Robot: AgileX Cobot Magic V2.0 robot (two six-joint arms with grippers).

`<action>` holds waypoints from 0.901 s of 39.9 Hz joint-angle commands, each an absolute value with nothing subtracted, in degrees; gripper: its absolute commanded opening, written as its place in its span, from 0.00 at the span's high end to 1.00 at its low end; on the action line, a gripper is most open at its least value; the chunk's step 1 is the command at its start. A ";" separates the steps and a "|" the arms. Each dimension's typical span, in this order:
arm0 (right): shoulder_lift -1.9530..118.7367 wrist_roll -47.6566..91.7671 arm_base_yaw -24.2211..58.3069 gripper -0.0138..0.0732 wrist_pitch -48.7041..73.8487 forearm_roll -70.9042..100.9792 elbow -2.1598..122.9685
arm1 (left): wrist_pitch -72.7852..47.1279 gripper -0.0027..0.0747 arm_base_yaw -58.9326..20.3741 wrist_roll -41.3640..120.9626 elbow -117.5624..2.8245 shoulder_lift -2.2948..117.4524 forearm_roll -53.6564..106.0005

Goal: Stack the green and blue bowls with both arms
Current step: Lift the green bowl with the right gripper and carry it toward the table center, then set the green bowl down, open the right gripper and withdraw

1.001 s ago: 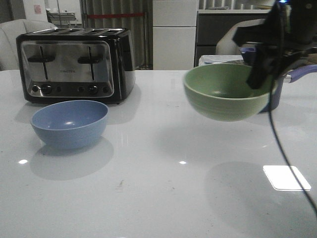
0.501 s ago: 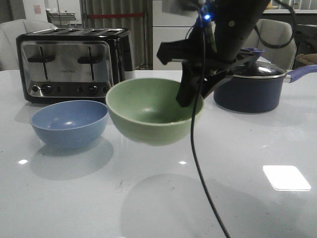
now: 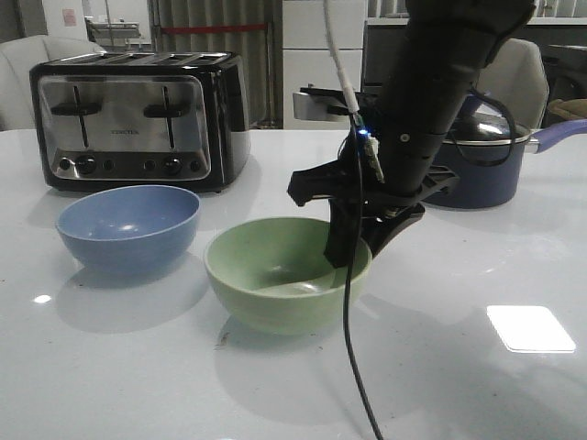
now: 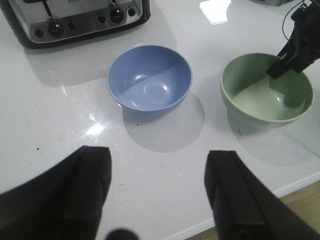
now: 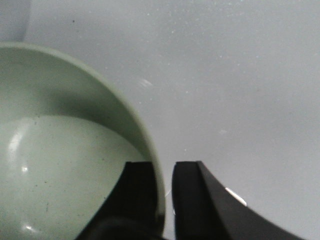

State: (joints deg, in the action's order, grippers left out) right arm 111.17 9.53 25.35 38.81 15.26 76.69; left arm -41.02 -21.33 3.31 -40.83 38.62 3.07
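White glossy table [image 3: 459,385] bears green bowl [image 3: 287,272]; right gripper [image 5: 162,187] releases its rim; left gripper [image 4: 157,192] spread apart.

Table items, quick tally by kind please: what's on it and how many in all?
Bowls: 2, the blue bowl and the green bowl, its rim being released by the right gripper
Toasters: 1, the black and chrome toaster
Pots: 1, the dark navy lidded pot
Total: 4
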 commanded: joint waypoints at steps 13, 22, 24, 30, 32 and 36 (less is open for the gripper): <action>94.59 12.10 27.89 0.32 32.09 12.61 75.88 | -36.76 0.38 -21.79 3.28 -42.78 38.91 3.39; 80.99 13.29 32.67 0.32 31.13 9.98 66.83 | -36.76 0.38 -21.79 3.28 -42.78 38.91 3.39; 77.85 13.29 33.56 0.32 30.95 9.88 64.61 | -36.76 0.38 -21.79 3.28 -42.78 38.91 3.39; 67.78 13.29 35.63 0.32 30.30 9.08 57.60 | -36.76 0.38 -21.79 3.28 -42.78 38.91 3.39; 64.63 13.23 35.71 0.32 30.35 9.03 55.32 | -36.76 0.38 -21.79 3.28 -42.78 38.91 3.39; 57.80 13.23 35.71 0.32 31.25 9.03 50.51 | -36.76 0.38 -21.79 3.28 -42.78 38.91 3.39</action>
State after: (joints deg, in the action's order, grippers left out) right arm 63.82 12.53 35.61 33.78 9.51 52.17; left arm -40.92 -21.33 3.31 -40.83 38.62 3.07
